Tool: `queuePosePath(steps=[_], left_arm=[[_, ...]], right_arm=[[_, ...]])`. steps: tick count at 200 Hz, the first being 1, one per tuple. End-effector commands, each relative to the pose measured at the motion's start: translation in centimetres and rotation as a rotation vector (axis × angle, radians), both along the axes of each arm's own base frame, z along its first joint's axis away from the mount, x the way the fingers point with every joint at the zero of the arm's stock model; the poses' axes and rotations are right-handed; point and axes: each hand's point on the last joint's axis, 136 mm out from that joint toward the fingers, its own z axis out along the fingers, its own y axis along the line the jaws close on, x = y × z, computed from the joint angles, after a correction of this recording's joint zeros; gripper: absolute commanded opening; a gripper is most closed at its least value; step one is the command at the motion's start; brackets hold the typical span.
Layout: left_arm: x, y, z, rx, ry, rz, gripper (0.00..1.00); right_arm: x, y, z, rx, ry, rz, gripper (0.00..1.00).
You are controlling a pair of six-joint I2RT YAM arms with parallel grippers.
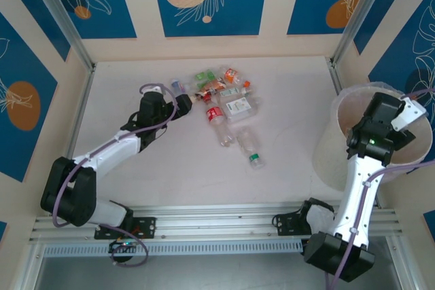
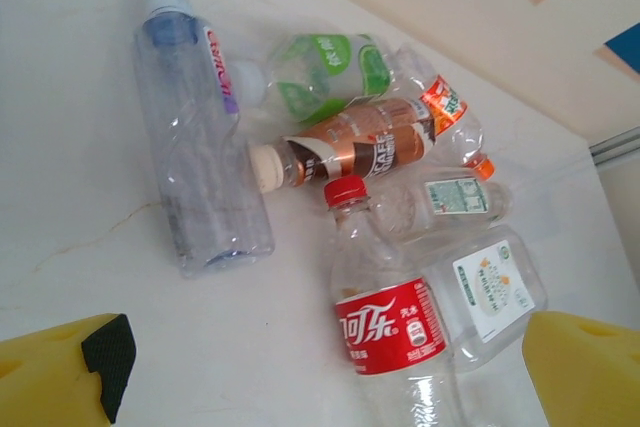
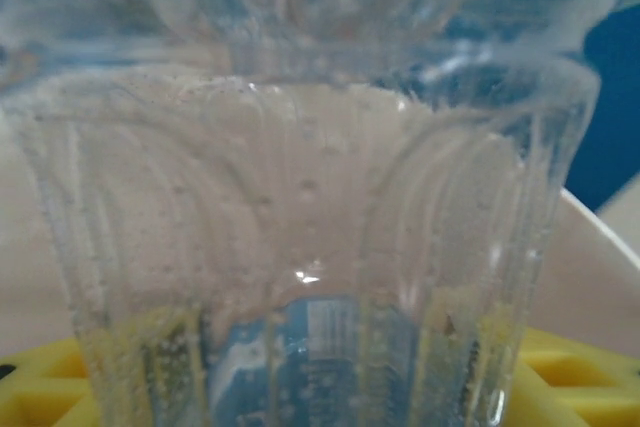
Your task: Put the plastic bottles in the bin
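White tabletop [image 1: 170, 161] bears crumpled clear plastic bottles [image 1: 238, 106]

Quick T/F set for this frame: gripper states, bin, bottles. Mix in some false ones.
1. The left gripper is open above the bottle pile. True.
2. The right gripper holds a clear bottle. True.
3. The bin lies tipped over on the left. False: it stands upright on the right.
4. The red-label bottle has a blue cap. False: its cap is red.
5. A green-capped bottle lies apart from the pile. True.
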Motion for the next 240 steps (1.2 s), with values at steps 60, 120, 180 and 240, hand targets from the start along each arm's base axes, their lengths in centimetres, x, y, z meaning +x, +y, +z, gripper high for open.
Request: queuePosePath(steps=[60, 120, 180, 240], left_arm=[[-0.1, 0.4, 0.8, -0.063, 0.018, 0.039, 1.0], [-0.3, 0.9, 0.8, -0.032, 0.007, 0.046, 1.0], [-0.1, 1.0, -0.1, -0.02, 0.023, 0.054, 1.0], [0.0, 0.4, -0.7, -0.03, 0.008, 0.019, 1.0]], right_arm=[[-2.1, -1.2, -1.3, 0.048, -0.096, -0.146, 0.89], [0.7, 1.4, 0.1, 0.095, -0.163, 0.009, 0.93], [5.7, 7.4, 3.2, 0.209, -0.325, 0.404, 1.0], [8.4, 17.5, 8.6, 0.295, -0.524, 0.95, 1.0]])
